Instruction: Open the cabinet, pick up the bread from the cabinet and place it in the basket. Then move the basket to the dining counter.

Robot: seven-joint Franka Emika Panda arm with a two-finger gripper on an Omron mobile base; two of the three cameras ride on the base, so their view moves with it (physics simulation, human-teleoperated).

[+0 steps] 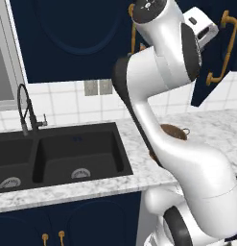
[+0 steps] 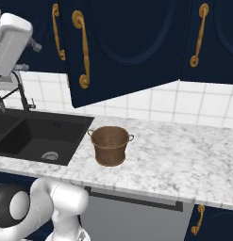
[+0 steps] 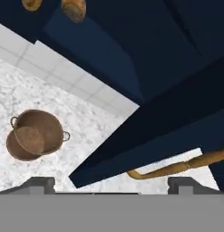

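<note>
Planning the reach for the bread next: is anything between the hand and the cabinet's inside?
Yes. The cabinet door is only partly swung out, its lower edge crossing the hand view just beyond the open hand. Bread is visible. The basket on the marble counter has its mouth uncovered.

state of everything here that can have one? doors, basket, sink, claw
cabinet: right door swung partly open, left door shut
basket: upright on the marble counter, empty
sink: empty, faucet off
claw: open, holding nothing, just below the open door's handle
</note>
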